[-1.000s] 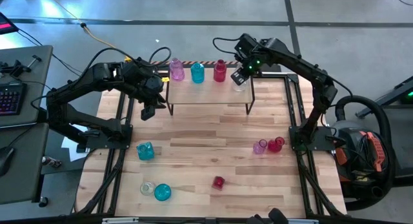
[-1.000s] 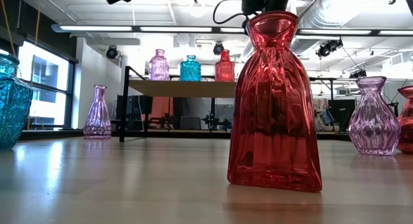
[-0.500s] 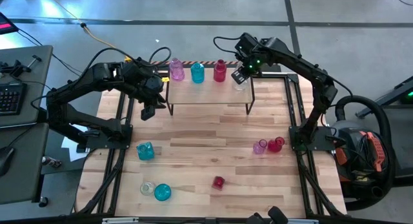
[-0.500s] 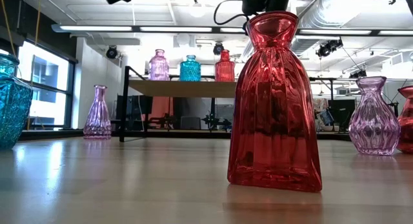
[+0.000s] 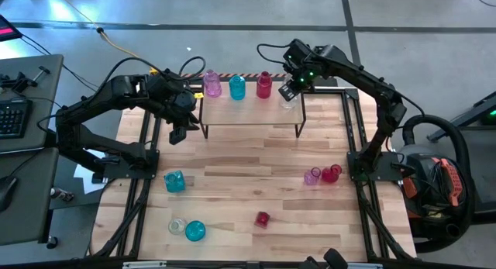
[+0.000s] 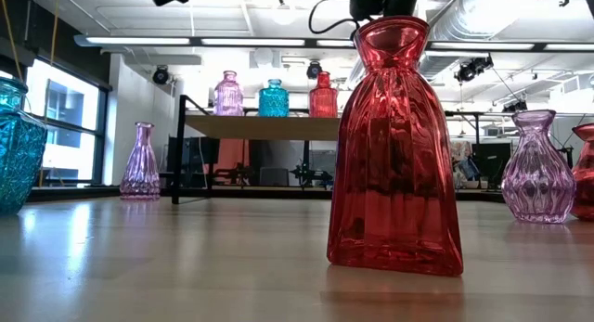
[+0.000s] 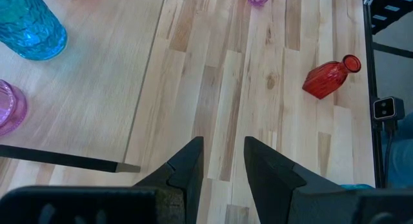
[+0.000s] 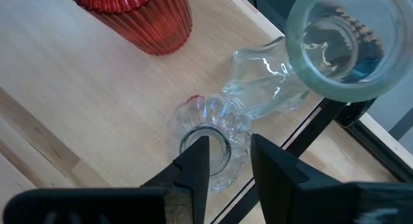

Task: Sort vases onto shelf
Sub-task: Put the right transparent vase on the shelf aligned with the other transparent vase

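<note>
The shelf (image 5: 252,112) stands at the table's far edge. On it stand a pink vase (image 5: 211,84), a teal vase (image 5: 237,87) and a red vase (image 5: 263,84). A small clear ribbed vase (image 8: 210,143) stands near the shelf's right far corner, beside a taller clear vase (image 8: 335,46). My right gripper (image 5: 288,91) hangs straight over the small clear vase, narrowly open, with its fingers (image 8: 193,162) above the vase's mouth. My left gripper (image 5: 177,134) waits off the shelf's left end, narrowly open and holding nothing. My right gripper points down over the mouth of the small clear vase (image 8: 222,150), which stands upright on the shelf top. I cannot tell whether a finger touches the rim.
On the table stand a teal vase (image 5: 175,181), a small clear vase (image 5: 177,225), a teal vase (image 5: 194,231), a red vase (image 5: 262,219), a pink vase (image 5: 311,176) and a red vase (image 5: 332,173). A pink vase (image 6: 140,162) stands left of the shelf. Bare wood lies mid-table.
</note>
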{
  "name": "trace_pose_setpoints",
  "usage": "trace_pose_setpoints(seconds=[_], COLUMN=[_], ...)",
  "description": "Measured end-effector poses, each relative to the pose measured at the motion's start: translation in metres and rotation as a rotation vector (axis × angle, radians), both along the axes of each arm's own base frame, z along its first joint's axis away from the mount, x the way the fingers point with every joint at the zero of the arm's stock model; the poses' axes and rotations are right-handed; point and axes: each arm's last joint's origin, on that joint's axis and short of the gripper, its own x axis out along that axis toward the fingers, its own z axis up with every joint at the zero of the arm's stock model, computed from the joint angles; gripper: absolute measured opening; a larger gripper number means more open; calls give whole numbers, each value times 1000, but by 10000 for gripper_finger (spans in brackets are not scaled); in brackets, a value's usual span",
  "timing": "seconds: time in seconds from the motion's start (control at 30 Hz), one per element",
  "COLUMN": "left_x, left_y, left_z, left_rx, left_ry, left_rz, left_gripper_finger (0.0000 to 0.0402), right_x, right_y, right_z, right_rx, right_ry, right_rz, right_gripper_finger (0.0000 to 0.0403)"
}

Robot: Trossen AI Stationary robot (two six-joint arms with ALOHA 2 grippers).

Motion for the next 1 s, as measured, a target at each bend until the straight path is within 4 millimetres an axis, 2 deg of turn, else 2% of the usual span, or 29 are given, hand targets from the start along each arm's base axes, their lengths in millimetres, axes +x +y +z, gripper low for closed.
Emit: trace_pose_setpoints(seconds=[0.37,0.87,1.0], left_x=[0,0,0], left_y=[0,0,0], left_z=[0,0,0], left_rx=[0,0,0], left_ry=[0,0,0], left_rz=[0,0,0], left_gripper_finger=[104,104,104], right_x=[0,-4,-9], right_y=[0,3,8], right_z=[0,5,12], right_rx=[-1,-1,-4], right_ry=[1,-7,-31], right_rz=[6,11,17], right_gripper_finger=[138,140,139])
